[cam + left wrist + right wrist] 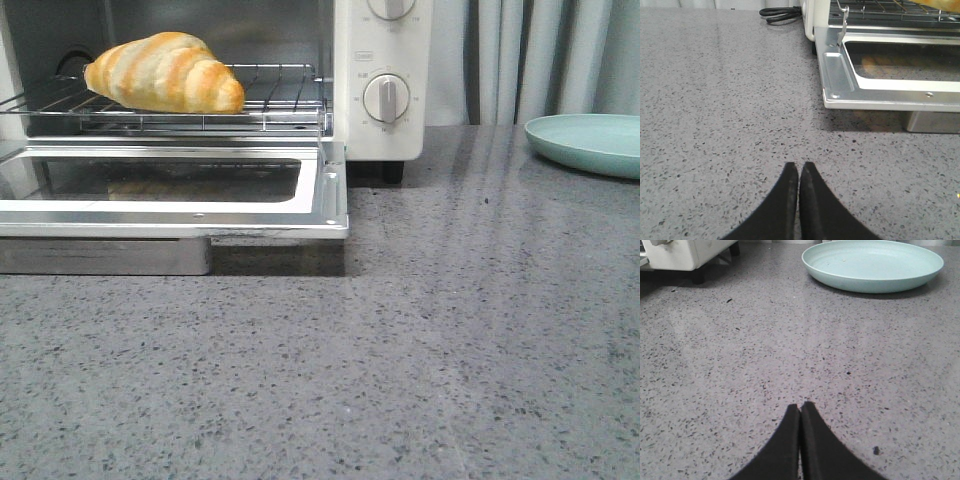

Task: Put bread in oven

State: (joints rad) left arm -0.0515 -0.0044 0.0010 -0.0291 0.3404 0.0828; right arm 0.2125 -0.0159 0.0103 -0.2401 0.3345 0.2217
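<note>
The bread point(165, 72), a golden-orange striped croissant roll, lies on the wire rack point(280, 95) inside the cream oven point(383, 75). The oven's glass door point(170, 190) hangs open and flat toward me. It also shows in the left wrist view point(890, 75), with only a sliver of bread at the top edge point(945, 3). My left gripper point(799, 167) is shut and empty over the bare counter, left of the door. My right gripper point(800, 409) is shut and empty over the counter, short of the plate. Neither gripper shows in the front view.
A pale teal plate point(590, 142) sits empty at the back right; it also shows in the right wrist view point(872, 265). A black power cord point(780, 14) lies behind the oven's left side. A grey speckled counter point(420, 350) spreads in front. Curtains hang behind.
</note>
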